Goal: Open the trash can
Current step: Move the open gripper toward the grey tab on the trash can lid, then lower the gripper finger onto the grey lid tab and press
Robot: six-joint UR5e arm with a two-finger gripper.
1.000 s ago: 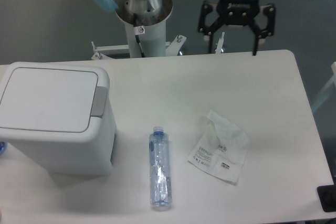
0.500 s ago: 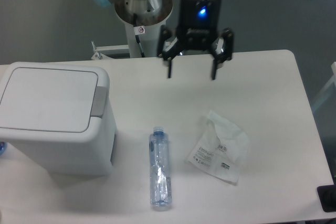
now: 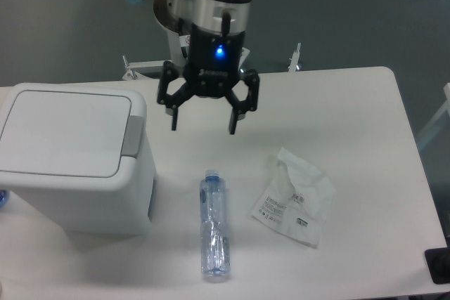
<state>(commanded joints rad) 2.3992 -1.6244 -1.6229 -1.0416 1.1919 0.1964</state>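
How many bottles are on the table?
1. The clear plastic bottle lies on its side on the white table, between the trash can and the crumpled white packet. None other shows.

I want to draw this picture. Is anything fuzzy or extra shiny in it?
In the camera view, the whole picture is a bit soft; the gripper shows a glowing blue light; the trash can casts a faint shadow on the table; the bottle glints slightly.
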